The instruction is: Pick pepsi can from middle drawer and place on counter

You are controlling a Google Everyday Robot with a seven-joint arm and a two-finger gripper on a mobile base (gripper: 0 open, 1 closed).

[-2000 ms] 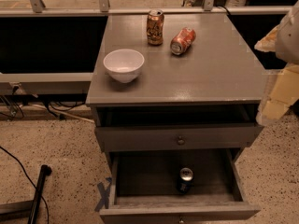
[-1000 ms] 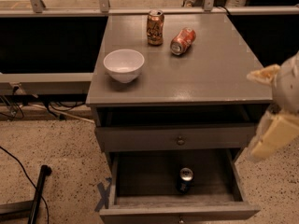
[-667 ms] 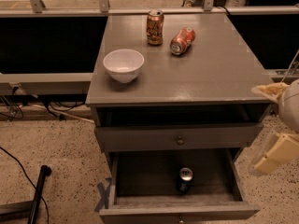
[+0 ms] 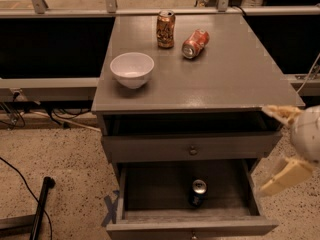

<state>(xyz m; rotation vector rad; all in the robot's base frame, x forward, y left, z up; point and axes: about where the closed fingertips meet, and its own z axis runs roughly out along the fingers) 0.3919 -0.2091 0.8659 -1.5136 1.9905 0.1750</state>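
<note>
The pepsi can point(image 4: 198, 192), dark blue with a silver top, stands upright in the middle drawer point(image 4: 150, 196), which is pulled open below a shut drawer. The counter point(image 4: 225, 74) is the grey cabinet top above. My gripper point(image 4: 266, 150) is at the right edge of the view, beside the cabinet's right front corner, to the right of the can and above it. Its two pale fingers point(image 4: 283, 176) are spread wide apart and hold nothing.
On the counter are a white bowl point(image 4: 132, 69) at front left, an upright gold-brown can point(image 4: 165, 29) at the back, and an orange-red can point(image 4: 194, 43) lying on its side. The shut upper drawer point(image 4: 150, 147) has a round knob. Cables and a black pole point(image 4: 40, 206) lie on the floor at left.
My gripper has come down along the cabinet's right side, from well above the counter to just above its height, and stays open. The cans, bowl and drawers have not moved.
</note>
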